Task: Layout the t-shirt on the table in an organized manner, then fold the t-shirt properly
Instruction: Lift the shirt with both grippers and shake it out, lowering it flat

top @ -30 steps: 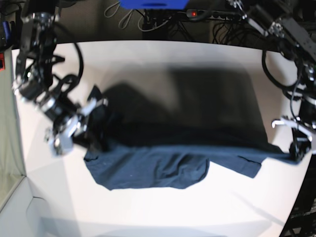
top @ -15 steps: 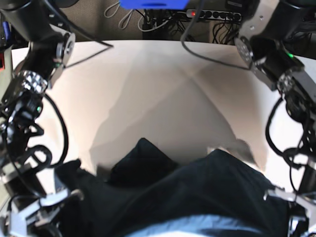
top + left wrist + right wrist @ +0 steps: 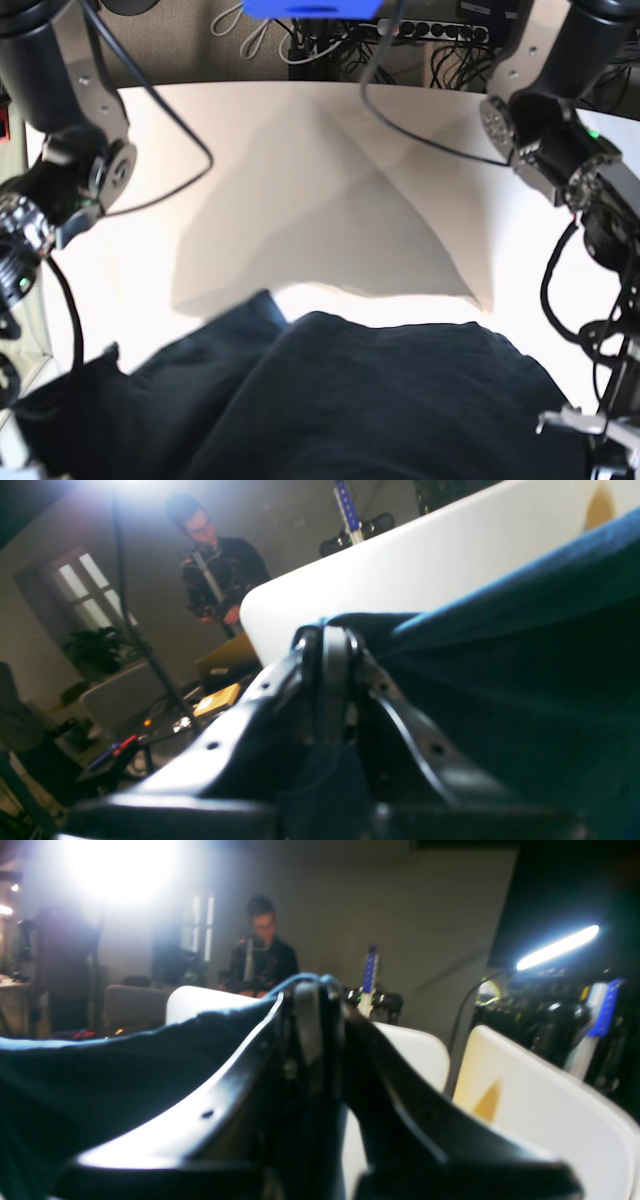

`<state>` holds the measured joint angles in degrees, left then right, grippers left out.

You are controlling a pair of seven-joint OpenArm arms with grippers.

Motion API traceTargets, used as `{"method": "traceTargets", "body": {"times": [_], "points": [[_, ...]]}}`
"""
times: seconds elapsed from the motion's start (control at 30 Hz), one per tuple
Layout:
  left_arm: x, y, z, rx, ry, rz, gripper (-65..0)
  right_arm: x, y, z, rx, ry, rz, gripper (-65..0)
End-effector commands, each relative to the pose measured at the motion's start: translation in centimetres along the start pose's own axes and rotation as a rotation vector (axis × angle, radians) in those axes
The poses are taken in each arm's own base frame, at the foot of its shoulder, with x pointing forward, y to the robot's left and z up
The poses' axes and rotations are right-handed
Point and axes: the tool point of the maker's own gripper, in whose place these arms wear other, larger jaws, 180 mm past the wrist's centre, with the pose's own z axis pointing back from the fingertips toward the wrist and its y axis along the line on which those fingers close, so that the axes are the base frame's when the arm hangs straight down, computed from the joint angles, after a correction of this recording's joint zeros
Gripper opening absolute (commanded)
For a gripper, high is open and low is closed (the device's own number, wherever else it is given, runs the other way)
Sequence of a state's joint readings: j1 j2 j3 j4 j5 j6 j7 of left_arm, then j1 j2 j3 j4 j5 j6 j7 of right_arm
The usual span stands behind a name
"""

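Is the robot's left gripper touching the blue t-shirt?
Touching. In the left wrist view, the left gripper has its jaws shut on an edge of the t-shirt, the cloth pulled taut from it.

One dark navy-blue cotton t-shirt (image 3: 380,400) fills the base view from seven to five o'clock. One smooth white matte table (image 3: 300,170) lies beneath it, bare toward twelve o'clock. Two black robot arms show, one at nine o'clock (image 3: 60,170) and one at three o'clock (image 3: 560,150). One blue box-like object (image 3: 310,8) sits at twelve o'clock. One person in dark clothing (image 3: 260,965) stands in the background of the wrist views.
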<state>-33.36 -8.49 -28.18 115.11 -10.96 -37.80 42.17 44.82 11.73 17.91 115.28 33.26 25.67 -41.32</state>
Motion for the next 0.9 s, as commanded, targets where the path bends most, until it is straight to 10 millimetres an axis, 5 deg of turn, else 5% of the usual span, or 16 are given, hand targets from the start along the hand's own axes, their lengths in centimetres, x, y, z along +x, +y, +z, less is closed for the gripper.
{"method": "traceTargets", "body": {"times": [0.0, 0.27, 0.4, 0.67, 0.87], "points": [[3.1, 0.9, -0.2, 0.018, -0.100, -0.015, -64.9, 2.7, 0.1, -0.3, 0.010, -0.085, 0.021, -65.0], [4.6, 1.1, -0.4, 0.028, -0.144, -0.003, -64.9, 4.1, 0.1, -0.6, 0.012, -0.120, 0.033, -65.0], [2.0, 0.8, 0.2, 0.028, -0.078, 0.013, -64.9, 2.3, 0.2, -0.3, 0.010, -0.079, 0.012, -65.0], [-4.8, -1.8, 1.1, -0.027, 0.088, 0.101, -64.9, -6.4, -0.9, -1.5, 0.003, 0.129, -0.146, -65.0], [-11.1, -2.2, -0.9, -0.036, 0.255, 0.185, -64.9, -15.3, -2.4, -3.1, -0.029, 0.255, -0.330, -65.0]]}}
